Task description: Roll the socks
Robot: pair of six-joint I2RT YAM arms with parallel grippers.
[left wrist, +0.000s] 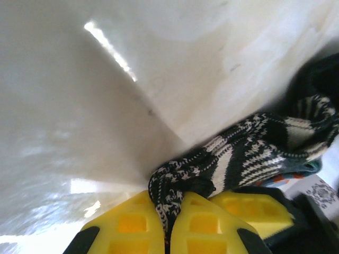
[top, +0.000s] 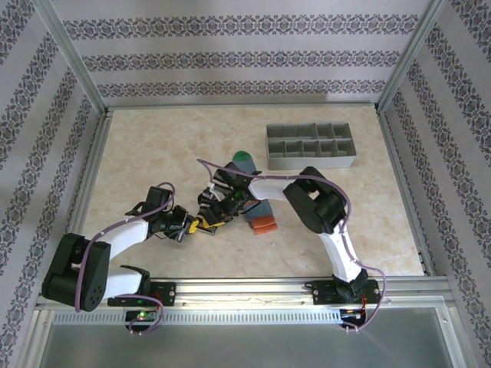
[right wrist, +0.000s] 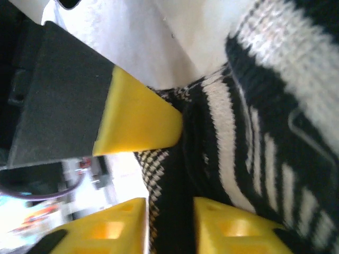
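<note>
The black sock with pale stripes (top: pixel 219 180) lies bunched at the table's middle. My left gripper (top: pixel 193 225) is shut on a fold of it, and the left wrist view has the patterned fabric (left wrist: pixel 254 153) pinched between its yellow fingertips (left wrist: pixel 132 227). My right gripper (top: pixel 217 201) meets it from the right. In the right wrist view its jaws stand apart, with the sock's dark fabric (right wrist: pixel 275 106) lying loose in the gap. The grey-blue sock lies under the right arm, with its green toe (top: pixel 244 159) and orange cuff (top: pixel 265 225) showing.
A grey compartmented tray (top: pixel 311 162) stands at the back right of the table. Patterned walls and a metal frame (top: pixel 84 77) close in the workspace. The right arm's elbow (top: pixel 318 203) hangs over the table right of the socks.
</note>
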